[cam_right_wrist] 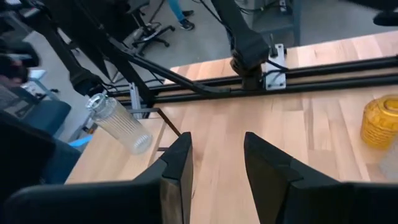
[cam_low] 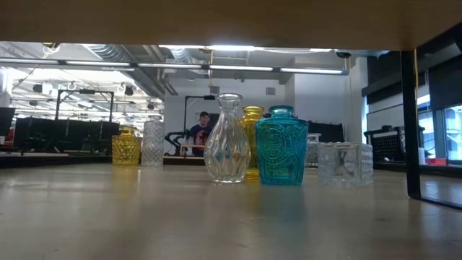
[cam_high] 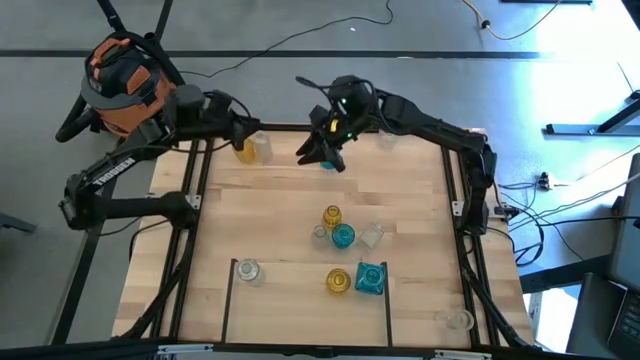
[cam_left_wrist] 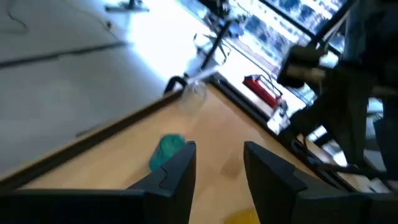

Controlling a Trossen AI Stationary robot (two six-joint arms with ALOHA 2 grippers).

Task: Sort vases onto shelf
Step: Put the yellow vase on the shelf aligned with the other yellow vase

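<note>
The pale-wood shelf (cam_high: 290,190) carries small glass vases. An amber vase (cam_high: 243,152) and a clear vase (cam_high: 263,148) stand at its far left, just under my left gripper (cam_high: 245,135), which is open and holds nothing (cam_left_wrist: 219,149). A teal vase (cam_high: 328,163) stands at the far middle, right below my right gripper (cam_high: 322,152), also open and with nothing between its fingers (cam_right_wrist: 216,138). Several more vases stand in a cluster near the middle (cam_high: 343,236). The low view shows vases such as a teal one (cam_low: 281,148) but neither gripper.
Black frame rails (cam_high: 190,210) run along the shelf's left and right sides (cam_high: 462,200). A clear vase (cam_high: 388,140) stands at the far edge, another (cam_high: 247,270) in the near-left section, and one (cam_high: 458,320) at the near right. A person sits in the room behind (cam_low: 203,130).
</note>
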